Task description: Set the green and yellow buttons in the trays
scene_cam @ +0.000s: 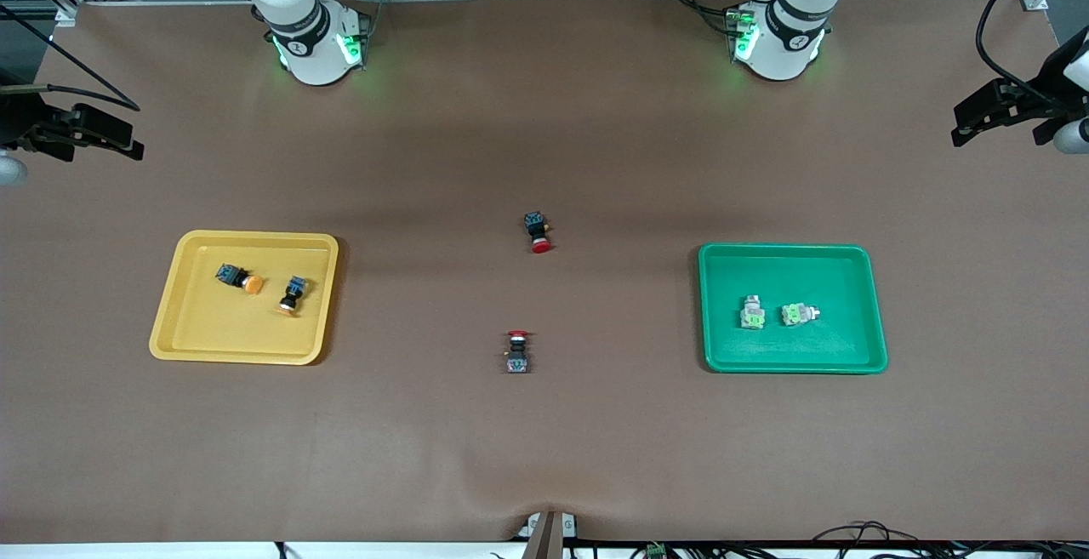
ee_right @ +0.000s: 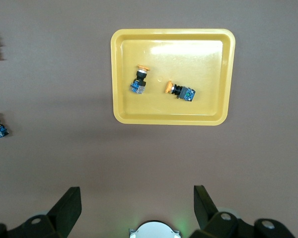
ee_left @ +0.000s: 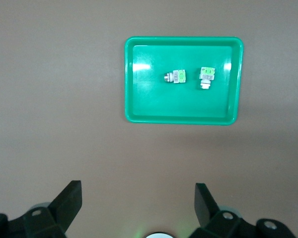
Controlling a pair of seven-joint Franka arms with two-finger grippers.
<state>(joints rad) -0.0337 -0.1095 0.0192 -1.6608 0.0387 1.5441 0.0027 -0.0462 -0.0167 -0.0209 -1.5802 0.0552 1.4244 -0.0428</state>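
Both orange-yellow capped buttons (scene_cam: pixel 237 278) (scene_cam: pixel 292 293) are lying in the yellow tray (scene_cam: pixel 191 339), and both green-faced buttons (scene_cam: pixel 752 313) (scene_cam: pixel 798 314) are side by side in the green tray (scene_cam: pixel 859 355). Two red-capped switches (scene_cam: pixel 538 231) (scene_cam: pixel 517 351) sit on the brown table (scene_cam: pixel 544 457) between the trays. The left gripper (ee_left: pixel 138 198) and the right gripper (ee_right: pixel 137 198) hang high over the table, fingers spread wide, holding nothing.

Two orange-capped black-blue buttons (scene_cam: pixel 239 277) (scene_cam: pixel 292 293) lie on their sides, apart, in the yellow tray (scene_cam: pixel 183 333); two grey green-faced buttons (scene_cam: pixel 751 312) (scene_cam: pixel 798 314) lie side by side in the green tray (scene_cam: pixel 863 287).
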